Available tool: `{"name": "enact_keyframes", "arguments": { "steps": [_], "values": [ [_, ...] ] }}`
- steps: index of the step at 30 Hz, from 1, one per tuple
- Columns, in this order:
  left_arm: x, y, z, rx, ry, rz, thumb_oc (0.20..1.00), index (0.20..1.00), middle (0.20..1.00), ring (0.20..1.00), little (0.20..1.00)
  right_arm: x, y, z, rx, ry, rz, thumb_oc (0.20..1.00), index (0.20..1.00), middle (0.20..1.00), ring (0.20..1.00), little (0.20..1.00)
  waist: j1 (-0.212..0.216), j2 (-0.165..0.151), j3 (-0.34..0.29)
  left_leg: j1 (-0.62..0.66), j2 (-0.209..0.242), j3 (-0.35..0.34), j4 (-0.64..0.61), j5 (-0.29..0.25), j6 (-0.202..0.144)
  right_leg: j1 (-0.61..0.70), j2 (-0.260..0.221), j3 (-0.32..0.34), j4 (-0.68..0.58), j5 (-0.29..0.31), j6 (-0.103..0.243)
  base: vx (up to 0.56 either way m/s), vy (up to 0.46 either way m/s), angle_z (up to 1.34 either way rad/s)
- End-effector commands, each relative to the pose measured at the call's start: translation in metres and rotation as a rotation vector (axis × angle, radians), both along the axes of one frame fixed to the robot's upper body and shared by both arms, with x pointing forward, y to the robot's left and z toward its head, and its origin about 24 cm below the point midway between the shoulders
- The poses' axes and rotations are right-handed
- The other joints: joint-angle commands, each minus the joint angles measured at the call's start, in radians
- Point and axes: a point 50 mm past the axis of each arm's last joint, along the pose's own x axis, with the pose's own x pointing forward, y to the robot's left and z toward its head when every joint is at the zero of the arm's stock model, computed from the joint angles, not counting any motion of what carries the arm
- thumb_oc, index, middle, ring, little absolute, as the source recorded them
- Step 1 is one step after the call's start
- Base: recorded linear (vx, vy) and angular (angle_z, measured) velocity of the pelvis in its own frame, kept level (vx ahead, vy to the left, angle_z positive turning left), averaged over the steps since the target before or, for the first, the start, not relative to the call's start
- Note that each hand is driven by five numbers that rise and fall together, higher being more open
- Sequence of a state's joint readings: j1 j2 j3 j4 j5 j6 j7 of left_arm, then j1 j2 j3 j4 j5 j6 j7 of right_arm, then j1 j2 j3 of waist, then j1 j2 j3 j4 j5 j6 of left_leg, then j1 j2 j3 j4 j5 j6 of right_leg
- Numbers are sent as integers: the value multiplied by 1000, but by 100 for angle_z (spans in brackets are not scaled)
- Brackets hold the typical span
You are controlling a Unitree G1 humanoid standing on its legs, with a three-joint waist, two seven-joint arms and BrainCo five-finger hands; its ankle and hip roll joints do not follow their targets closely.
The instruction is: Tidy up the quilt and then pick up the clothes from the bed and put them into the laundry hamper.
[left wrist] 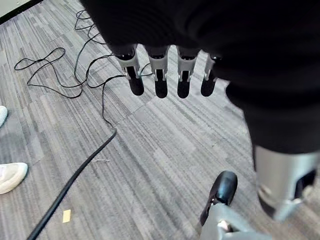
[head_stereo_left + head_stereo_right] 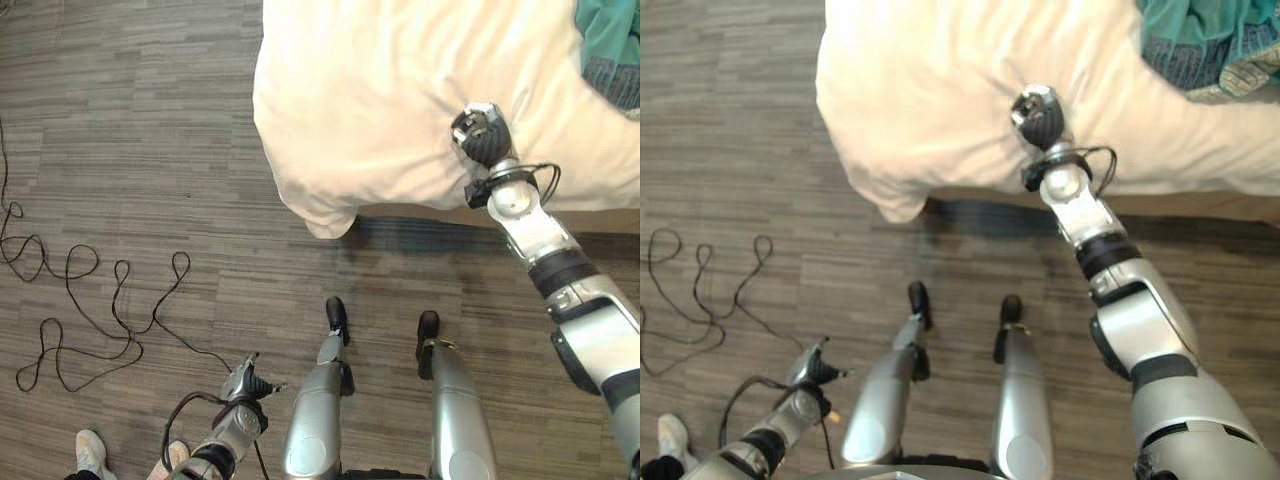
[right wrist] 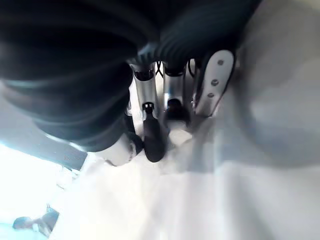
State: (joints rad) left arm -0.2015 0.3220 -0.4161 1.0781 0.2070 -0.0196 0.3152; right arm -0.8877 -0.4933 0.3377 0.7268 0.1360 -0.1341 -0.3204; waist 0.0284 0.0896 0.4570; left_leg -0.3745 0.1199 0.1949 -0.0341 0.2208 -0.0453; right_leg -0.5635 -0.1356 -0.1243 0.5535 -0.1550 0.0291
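Left eye view: one quilt (image 2: 380, 100), one teal garment (image 2: 612, 45).

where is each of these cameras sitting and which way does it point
Left eye view: on the head, looking down at the quilt, the right hand on it, the left hand low over the floor.
Right eye view: beside it, same scene, teal clothes on the bed.
Left wrist view: along straight fingers to the floor and a person's shoe.
Right wrist view: fingers pressed into quilt.
Both eye views share quilt, clothes, both hands.
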Motion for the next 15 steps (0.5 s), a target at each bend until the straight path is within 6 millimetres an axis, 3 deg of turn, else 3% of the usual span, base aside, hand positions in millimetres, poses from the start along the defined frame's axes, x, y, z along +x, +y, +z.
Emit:
{"name": "enact_keyframes", "arguments": {
  "steps": [1, 2, 3, 4, 5, 6, 7, 8, 9, 10, 11, 12, 13, 14, 15],
  "values": [
    [-12, 13, -6, 51, 69, 71, 1000, 1000, 1000, 1000, 1000, -64, -52, -140, 111, 416, -179, 200, 200, 200, 200, 200, -41, -50, 32, 98, 34, -6, 101, -188, -67, 185, -8, 76, -316, 42, 101, 99, 42, 8],
    [-12, 13, -6, 51, 69, 70, 1000, 1000, 1000, 1000, 1000, -64, -52, -141, 112, 417, -179, 200, 200, 200, 200, 200, -40, -50, 32, 100, 34, -6, 101, -188, -67, 186, -8, 76, -316, 42, 101, 112, 51, -1],
    [-17, 14, -9, 63, 91, 70, 1000, 1000, 1000, 1000, 1000, -85, -58, -163, 166, 467, -202, 200, 200, 200, 200, 200, -59, -59, 15, 134, 34, 0, 90, -198, -66, 219, -7, 79, -337, 45, 104, 195, 89, -4],
    [-27, 14, -14, 78, 135, 53, 1000, 1000, 1000, 1000, 1000, -122, -66, -201, 223, 583, -239, 200, 200, 200, 200, 200, -90, -75, -20, 197, 29, 19, 67, -216, -62, 275, -7, 83, -370, 51, 108, 192, 88, -11],
    [-27, 14, -14, 78, 136, 53, 1000, 1000, 1000, 1000, 1000, -122, -66, -201, 223, 583, -239, 200, 200, 200, 200, 200, -89, -75, -22, 195, 29, 20, 66, -213, -62, 274, -6, 84, -374, 54, 108, 305, 145, -19],
    [-41, 17, -21, 86, 206, 36, 1000, 1000, 1000, 1000, 1000, -160, -74, -235, 261, 720, -295, 200, 200, 200, 200, 200, -128, -90, -69, 274, 18, 49, 30, -231, -58, 338, -5, 97, -403, 55, 118, 264, 120, -35],
    [-47, 18, -23, 84, 235, 41, 1000, 1000, 1000, 1000, 1000, -178, -74, -251, 274, 794, -312, 200, 200, 200, 200, 200, -143, -93, -90, 308, 13, 59, 14, -236, -55, 361, -4, 106, -409, 56, 120, 264, 120, -38],
    [-47, 18, -23, 85, 235, 41, 1000, 1000, 1000, 1000, 1000, -178, -74, -251, 274, 794, -312, 200, 200, 200, 200, 200, -142, -93, -92, 306, 14, 60, 13, -234, -55, 359, -3, 107, -412, 59, 120, 226, 94, -44],
    [-54, 20, -26, 103, 282, 15, 1000, 1000, 1000, 1000, 1000, -208, -75, -275, 270, 935, -339, 831, 831, 831, 831, 831, -176, -98, -128, 371, 13, 87, -11, -244, -52, 391, 5, 138, -405, 54, 124, 137, 60, -72],
    [-54, 20, -26, 103, 282, 15, 1000, 1000, 1000, 1000, 1000, -208, -75, -275, 270, 935, -339, 1000, 1000, 1000, 1000, 1000, -174, -98, -130, 369, 13, 89, -11, -242, -52, 388, 6, 139, -407, 57, 123, 246, 69, -78],
    [-57, 19, -28, 101, 304, -16, 1000, 1000, 1000, 1000, 1000, -229, -70, -295, 208, 1080, -313, 1000, 1000, 1000, 1000, 1000, -198, -103, -156, 423, 21, 128, -21, -257, -51, 400, 23, 173, -396, 52, 124, 135, 14, -93],
    [-57, 19, -28, 99, 303, -22, 1000, 1000, 1000, 1000, 1000, -235, -68, -300, 184, 1121, -305, 1000, 1000, 1000, 1000, 1000, -205, -103, -163, 447, 27, 154, -21, -265, -51, 394, 31, 180, -382, 51, 124, 163, -5, -103],
    [-55, 18, -27, 97, 295, -33, 1000, 1000, 1000, 1000, 1000, -238, -67, -302, 153, 1147, -290, 1000, 1000, 1000, 1000, 1000, -205, -104, -169, 482, 41, 207, -24, -275, -55, 380, 28, 146, -360, 57, 124, 57, -14, -141],
    [-55, 18, -27, 97, 295, -33, 1000, 1000, 1000, 1000, 1000, -238, -67, -302, 153, 1147, -290, 1000, 1000, 1000, 1000, 1000, -204, -104, -169, 482, 41, 208, -24, -275, -55, 379, 29, 147, -360, 57, 124, 115, -106, -222],
    [-52, 17, -25, 89, 279, -51, 1000, 1000, 1000, 1000, 1000, -246, -64, -309, 124, 1191, -286, 1000, 1000, 1000, 1000, 1000, -199, -97, -181, 539, 55, 277, -26, -301, -66, 373, -28, -65, -291, 34, 133, 96, -135, -189]
  ]
}}
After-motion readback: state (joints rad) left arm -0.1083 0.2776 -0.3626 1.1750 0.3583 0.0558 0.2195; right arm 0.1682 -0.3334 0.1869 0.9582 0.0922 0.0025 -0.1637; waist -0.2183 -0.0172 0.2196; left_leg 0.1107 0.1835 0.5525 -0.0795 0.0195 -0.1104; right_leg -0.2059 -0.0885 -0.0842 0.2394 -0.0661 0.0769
